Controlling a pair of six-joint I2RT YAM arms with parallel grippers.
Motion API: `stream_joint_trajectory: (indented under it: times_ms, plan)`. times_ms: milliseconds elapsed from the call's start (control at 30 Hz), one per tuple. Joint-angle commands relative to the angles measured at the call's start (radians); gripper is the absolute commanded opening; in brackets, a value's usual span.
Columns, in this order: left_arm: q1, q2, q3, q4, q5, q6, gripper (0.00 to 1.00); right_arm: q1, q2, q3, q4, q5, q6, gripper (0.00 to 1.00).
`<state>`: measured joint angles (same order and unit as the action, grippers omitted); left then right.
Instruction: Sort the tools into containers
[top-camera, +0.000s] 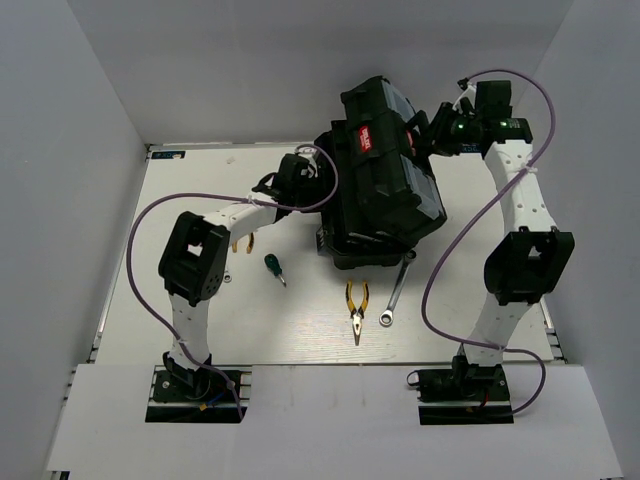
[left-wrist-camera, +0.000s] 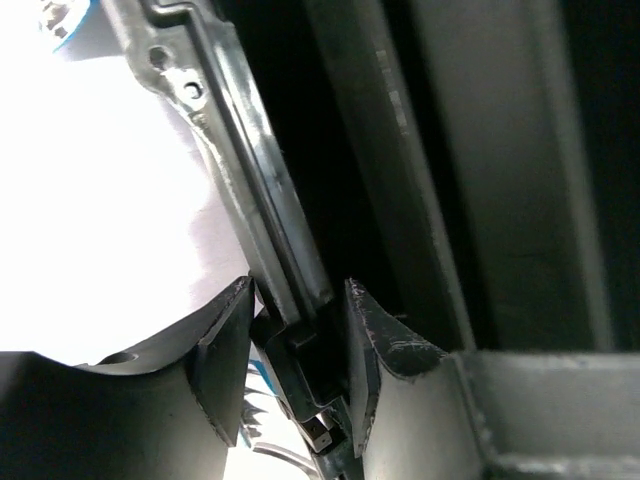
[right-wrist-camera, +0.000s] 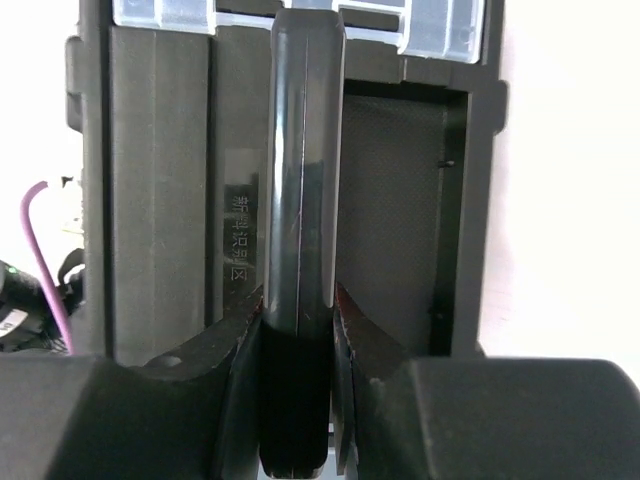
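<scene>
You see only yellow handle tips of one pliers (top-camera: 240, 243) under the left arm (top-camera: 205, 240), the wrench (top-camera: 393, 300) has its far end right beside the toolbox (top-camera: 385, 190), and the left wrist view blurs the toolbox edge.

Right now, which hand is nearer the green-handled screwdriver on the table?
Left. The left hand clamps the toolbox rim on its left side, just beyond the green-handled screwdriver; the right hand grips the toolbox's far right, the box between them.

A robotics lab test cell is indicated. The white table (top-camera: 300, 345) is enclosed by plain panels (top-camera: 70, 150) — a left arm (top-camera: 190, 262) and a right arm (top-camera: 527, 265) are bolted at its near edge.
</scene>
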<state>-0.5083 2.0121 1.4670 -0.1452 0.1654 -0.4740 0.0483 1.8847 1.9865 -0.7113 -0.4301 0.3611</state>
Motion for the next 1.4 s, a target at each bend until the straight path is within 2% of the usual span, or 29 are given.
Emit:
stream_joint_trajectory:
  times_ms: [0, 333, 700, 833, 1033, 1100, 1133, 1167, 1200, 1233, 1300, 1367]
  plan:
    - [0.059, -0.042, 0.001, -0.131, -0.141, 0.077, 0.07, -0.117, -0.144, -0.011, 0.162, 0.068, -0.068, 0.00]
    - [0.155, -0.090, -0.059, -0.113, -0.109, 0.077, 0.07, -0.220, -0.110, -0.098, 0.147, 0.206, -0.231, 0.00]
    - [0.217, -0.069, -0.024, -0.132, -0.070, 0.077, 0.07, -0.255, -0.009, -0.034, 0.084, 0.425, -0.353, 0.00]
    - [0.226, -0.069, -0.023, -0.132, -0.061, 0.077, 0.07, -0.260, 0.060, 0.056, 0.036, 0.533, -0.393, 0.00]
    - [0.235, -0.069, -0.062, -0.113, -0.043, 0.077, 0.07, -0.266, 0.073, 0.029, 0.033, 0.596, -0.424, 0.00]
    - [0.244, -0.069, -0.062, -0.113, -0.031, 0.077, 0.12, -0.268, 0.064, 0.025, 0.035, 0.597, -0.427, 0.00]
    - [0.244, -0.069, -0.062, -0.113, -0.017, 0.077, 0.20, -0.269, 0.062, 0.018, 0.029, 0.553, -0.436, 0.00]
    - [0.244, -0.069, -0.062, -0.103, -0.017, 0.077, 0.26, -0.271, 0.045, 0.000, 0.030, 0.536, -0.438, 0.14]
    - [0.244, -0.069, -0.051, -0.103, -0.003, 0.077, 0.32, -0.271, 0.037, -0.005, 0.032, 0.522, -0.439, 0.41]
    - [0.244, -0.069, -0.051, -0.103, 0.012, 0.077, 0.41, -0.271, 0.031, -0.008, 0.027, 0.481, -0.445, 0.54]
    - [0.244, -0.059, -0.021, -0.112, 0.037, 0.077, 0.45, -0.274, -0.004, -0.017, 0.022, 0.465, -0.449, 0.75]
    - [0.244, -0.050, -0.010, -0.113, 0.049, 0.068, 0.45, -0.272, -0.044, -0.018, 0.021, 0.456, -0.455, 0.83]
